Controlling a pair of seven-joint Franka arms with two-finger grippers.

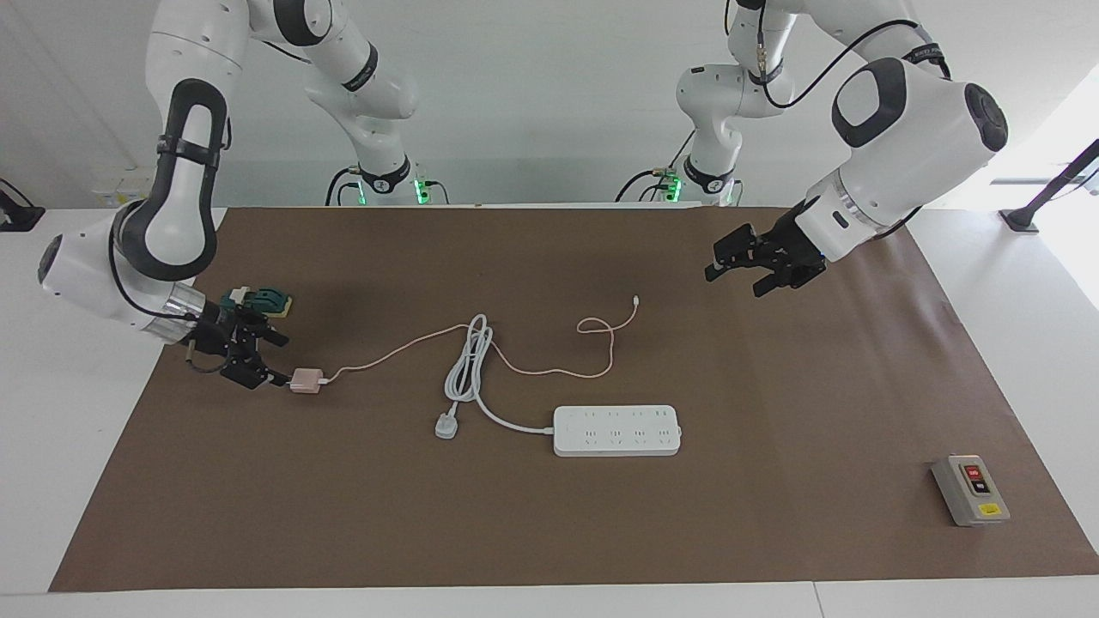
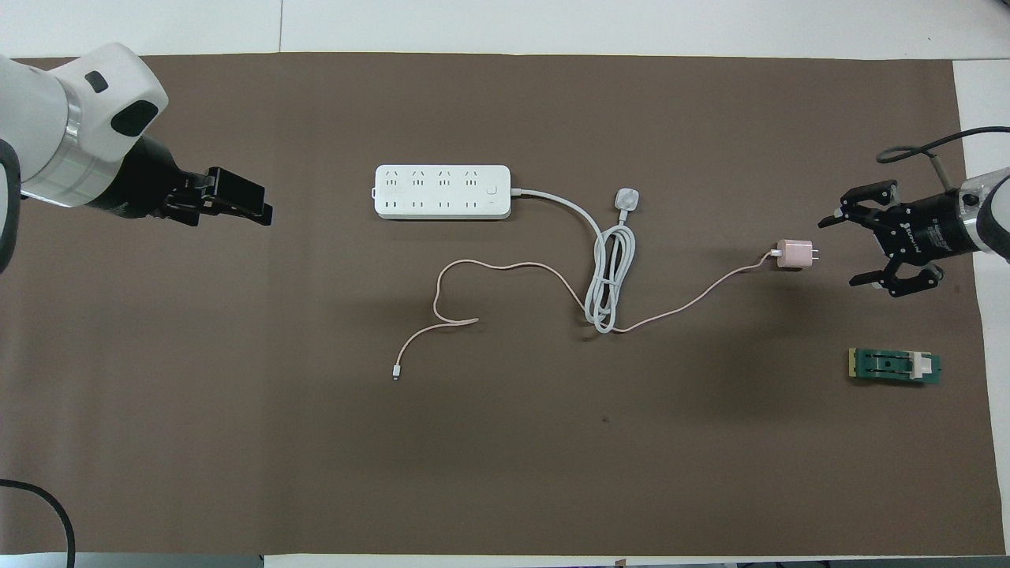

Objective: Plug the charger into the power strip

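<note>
**Right claw at the charger, not yet gripping**

Near to far from the robots' end, as I see it from my station.

Nearest the robots: small green block w/ a white clip (image 2: 894,367), toward the right arm's end of the tabletop (image 1: 549,532). The tiny connector (image 2: 396,372) of the pink cable lies about as near, mid-tabletop.

Next out: the charger (image 1: 304,380), pale-pink cube, lying on the brown mat toward the right arm's end, prongs pointing at the right claw (image 2: 846,250). That claw sits low, fingers spread wide, tips just beside the prong end; in the overhead view there's a gap, so I read it as not gripping. The pink cable (image 2: 505,268) runs from the charger across the coiled thick white cord (image 2: 611,276), then loops back to its connector.

Farther: the power strip (image 1: 616,430), flat, sockets up, mid-tabletop, well apart from the charger. Its white plug (image 2: 626,199) lies beside it, toward the right arm's end.

Left claw (image 1: 737,275) is up in the air over bare mat, toward the left arm's end; fingers spread, holding nothing.

Farthest: grey switch box w/ red and black buttons (image 1: 970,490), at the left arm's end.
</note>
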